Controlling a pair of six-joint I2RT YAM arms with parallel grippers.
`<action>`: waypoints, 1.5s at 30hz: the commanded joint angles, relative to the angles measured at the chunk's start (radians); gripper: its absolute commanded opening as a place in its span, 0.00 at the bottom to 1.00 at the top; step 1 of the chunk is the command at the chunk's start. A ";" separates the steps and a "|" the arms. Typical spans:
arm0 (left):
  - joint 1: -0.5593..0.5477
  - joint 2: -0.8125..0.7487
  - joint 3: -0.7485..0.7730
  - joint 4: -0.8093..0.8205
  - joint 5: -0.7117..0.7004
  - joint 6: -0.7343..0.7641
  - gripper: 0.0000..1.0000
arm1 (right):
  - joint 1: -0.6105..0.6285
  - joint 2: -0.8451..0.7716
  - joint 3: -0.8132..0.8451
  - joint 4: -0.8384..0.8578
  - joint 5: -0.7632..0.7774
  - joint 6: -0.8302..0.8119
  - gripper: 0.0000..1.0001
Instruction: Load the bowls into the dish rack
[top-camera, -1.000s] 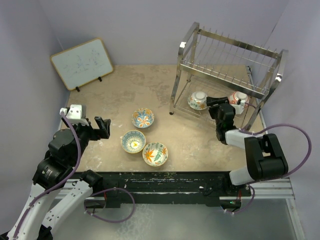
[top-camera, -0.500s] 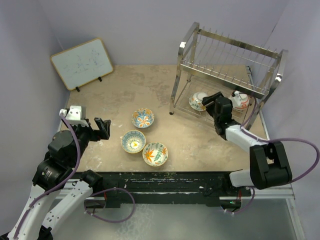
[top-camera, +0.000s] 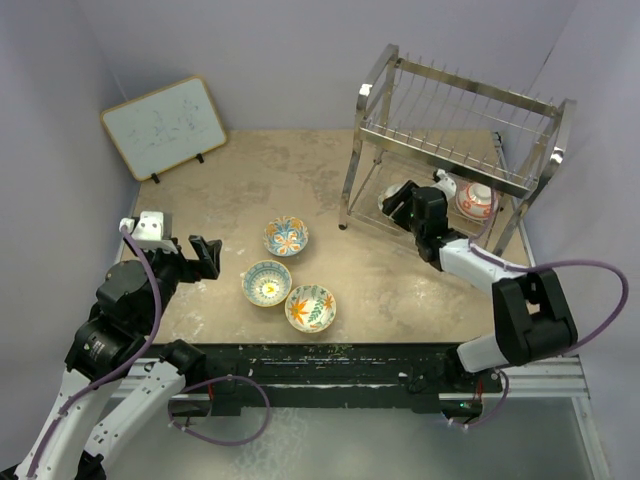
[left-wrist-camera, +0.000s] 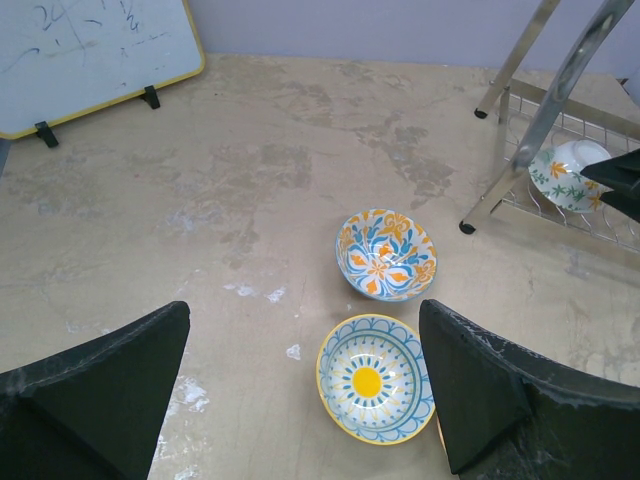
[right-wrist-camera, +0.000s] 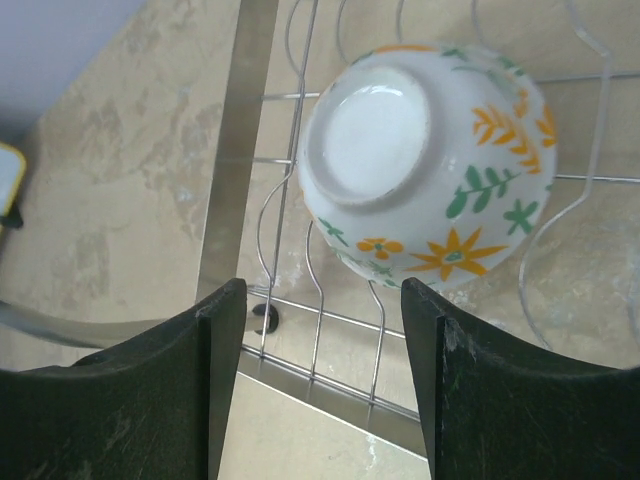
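Note:
Three bowls sit on the table: a blue-orange floral one (top-camera: 287, 236) (left-wrist-camera: 387, 253), a yellow-centred one (top-camera: 267, 283) (left-wrist-camera: 375, 378) and a green-orange one (top-camera: 311, 307). Two more lie in the lower tier of the dish rack (top-camera: 455, 130): a cream bowl with green and orange flowers (top-camera: 391, 201) (right-wrist-camera: 430, 160), on its side, and a red-orange one (top-camera: 477, 200). My right gripper (top-camera: 405, 205) (right-wrist-camera: 322, 290) is open and empty at the rack's front left, just short of the cream bowl. My left gripper (top-camera: 205, 255) (left-wrist-camera: 305, 310) is open and empty above the table, left of the yellow-centred bowl.
A wood-framed whiteboard (top-camera: 165, 125) (left-wrist-camera: 90, 55) stands at the back left. The rack's chrome leg (right-wrist-camera: 240, 150) (left-wrist-camera: 520, 130) and its lower wires (right-wrist-camera: 320, 300) lie close to my right fingers. The upper tier overhangs the right wrist.
My right gripper has swung left along the rack's lower tier, from between the two racked bowls to in front of the left one. The left arm has not moved.

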 joint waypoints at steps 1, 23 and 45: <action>-0.005 0.011 0.000 0.047 -0.006 -0.009 0.99 | 0.000 0.059 0.031 0.173 -0.140 -0.082 0.66; -0.005 0.031 -0.001 0.054 -0.017 0.000 0.99 | -0.014 0.209 0.109 0.294 0.096 -0.171 0.64; -0.004 0.031 0.000 0.050 -0.025 0.003 0.99 | -0.075 0.307 0.212 0.217 0.411 -0.235 0.64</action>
